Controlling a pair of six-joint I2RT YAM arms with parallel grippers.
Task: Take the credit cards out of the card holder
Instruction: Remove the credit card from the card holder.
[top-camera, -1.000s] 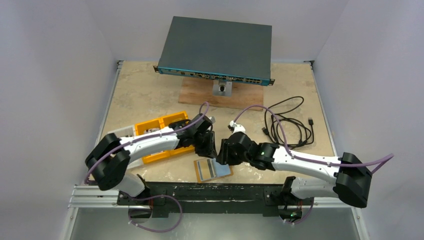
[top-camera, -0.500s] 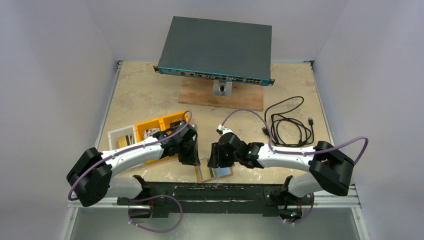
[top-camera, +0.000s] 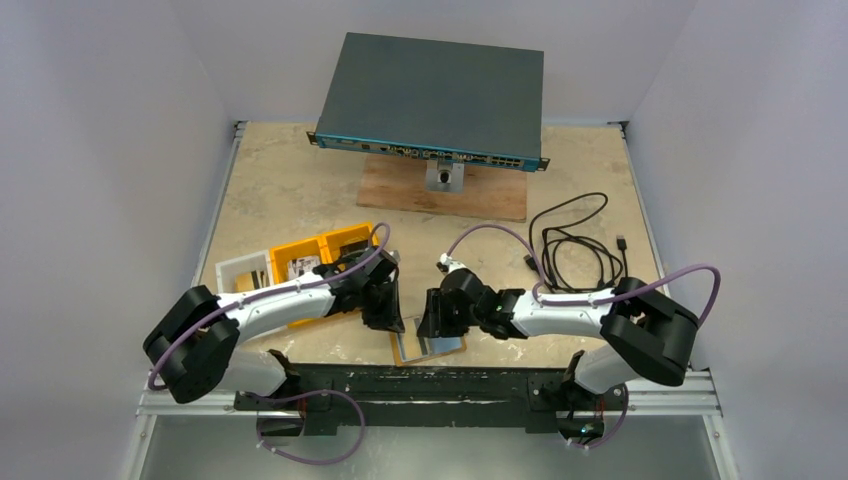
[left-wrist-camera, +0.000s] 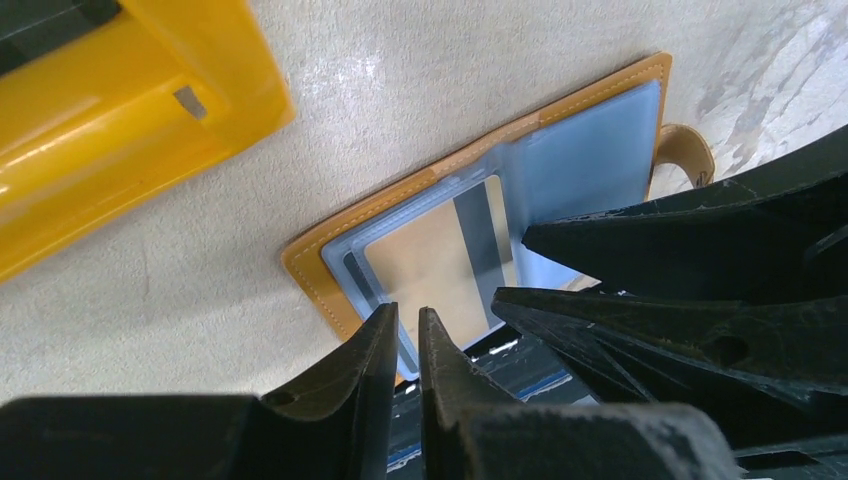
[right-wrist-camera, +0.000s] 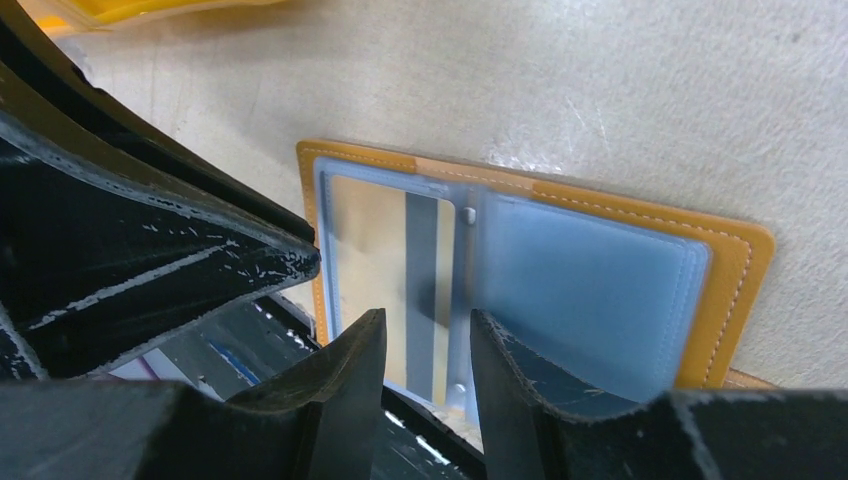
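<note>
Left claw (left-wrist-camera: 406, 314) is almost closed and holds nothing; right claw (right-wrist-camera: 428, 325) is open only a little. Both hang just above the open card holder (right-wrist-camera: 735, 290) at the near edge of the desk (left-wrist-camera: 400, 100). One credit card (right-wrist-camera: 365, 240) sits inside its clear pocket. Beyond it lies a yellow tray (left-wrist-camera: 120, 110).

Even bright light; wrist views mostly sharp.

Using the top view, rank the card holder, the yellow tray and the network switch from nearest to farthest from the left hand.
1. The card holder, right beneath the left hand, by the near table edge.
2. The yellow tray, just to its left.
3. The network switch, raised at the table's back.
</note>
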